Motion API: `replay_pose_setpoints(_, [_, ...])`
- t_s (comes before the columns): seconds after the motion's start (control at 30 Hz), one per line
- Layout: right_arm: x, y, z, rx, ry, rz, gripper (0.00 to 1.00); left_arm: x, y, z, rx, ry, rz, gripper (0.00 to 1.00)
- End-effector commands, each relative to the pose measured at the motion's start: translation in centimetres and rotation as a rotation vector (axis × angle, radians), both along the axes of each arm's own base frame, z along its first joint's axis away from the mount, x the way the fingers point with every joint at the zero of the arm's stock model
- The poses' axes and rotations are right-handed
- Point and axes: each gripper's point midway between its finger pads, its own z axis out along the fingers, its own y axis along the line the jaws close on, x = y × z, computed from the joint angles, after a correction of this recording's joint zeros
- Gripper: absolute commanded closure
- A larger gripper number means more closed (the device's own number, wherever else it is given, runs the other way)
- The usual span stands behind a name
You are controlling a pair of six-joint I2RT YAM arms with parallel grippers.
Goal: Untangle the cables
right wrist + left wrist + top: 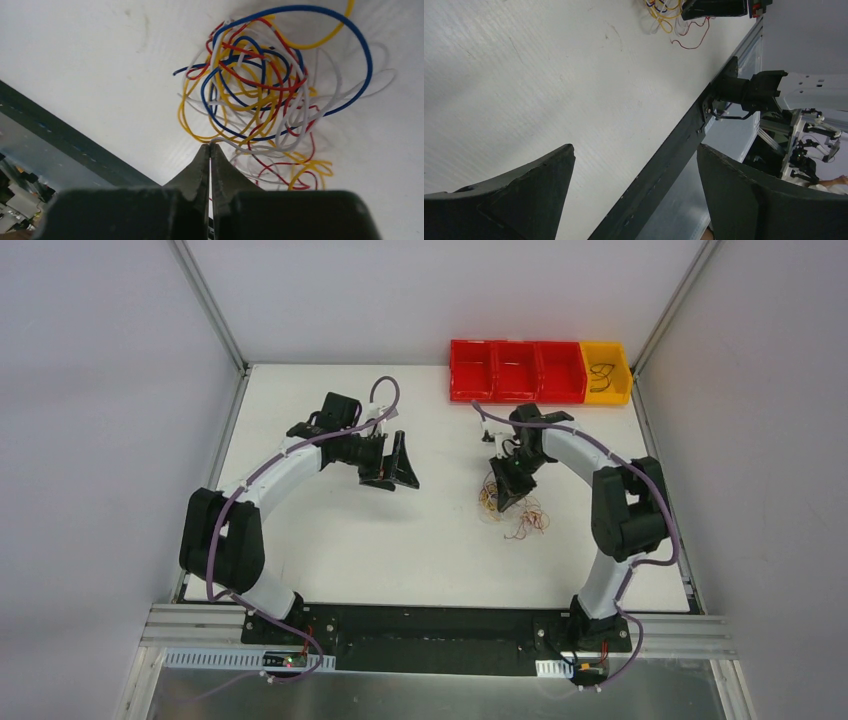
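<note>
The cables (260,95) are a tangled clump of thin red, yellow, blue and white wires on the white table, right of centre in the top view (522,517). My right gripper (210,146) is shut at the clump's near edge, its tips pinching the end of a white wire (235,145). In the top view the right gripper (505,490) sits right over the clump. My left gripper (392,468) is open and empty, held above the table well to the left of the clump. The clump shows far off at the top of the left wrist view (669,15).
Three red bins (516,371) and a yellow bin (607,373) stand in a row at the table's back right; the yellow bin holds a dark wire. The table's dark front rail (664,165) runs along the near edge.
</note>
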Motion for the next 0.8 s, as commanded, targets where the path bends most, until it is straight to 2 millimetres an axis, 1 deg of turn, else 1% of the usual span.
replay_pose_setpoints(0.0, [0.7,5.2,4.2,0.179,-0.053,0.054,1.0,-0.3,-0.7,1.7,-0.082,-0.023,-0.006,0.11])
replay_pose_setpoints(0.1, [-0.9,8.7,7.8,0.325,-0.093,0.112,1.0,-0.2,-1.0,2.0,-0.108,-0.022,-0.007,0.13])
replay_pose_setpoints(0.17, [-2.0,10.6,10.1,0.401,-0.125,0.144,1.0,0.0,-1.2,2.2,-0.125,-0.023,-0.001,0.14])
replay_pose_setpoints(0.2, [-2.3,11.2,11.1,0.435,-0.139,0.147,1.0,0.2,-1.3,2.2,-0.135,-0.029,0.002,0.14])
replay_pose_setpoints(0.27, [-2.6,12.0,13.0,0.493,-0.17,0.145,1.0,0.6,-1.7,2.6,-0.161,-0.045,0.007,0.12])
replay_pose_setpoints(0.37, [-2.6,12.6,15.6,0.563,-0.219,0.135,1.0,1.2,-2.1,3.2,-0.196,-0.064,0.018,0.09])
replay_pose_setpoints(0.5, [-2.4,13.5,18.6,0.646,-0.277,0.115,1.0,2.0,-2.7,2.9,-0.193,-0.082,0.031,0.07])
replay_pose_setpoints(0.6, [-2.3,14.1,20.0,0.692,-0.278,0.099,1.0,2.1,-3.6,3.4,-0.222,-0.095,-0.002,0.11])
replay_pose_setpoints(0.67, [-2.4,14.4,20.5,0.718,-0.26,0.096,1.0,1.7,-4.2,3.7,-0.247,-0.103,-0.028,0.12])
replay_pose_setpoints(0.7, [-2.6,14.6,20.7,0.729,-0.251,0.096,1.0,1.6,-4.6,4.1,-0.268,-0.132,-0.044,0.12])
replay_pose_setpoints(0.77, [-2.7,14.8,20.9,0.75,-0.228,0.096,1.0,1.2,-5.2,4.4,-0.289,-0.16,-0.07,0.12])
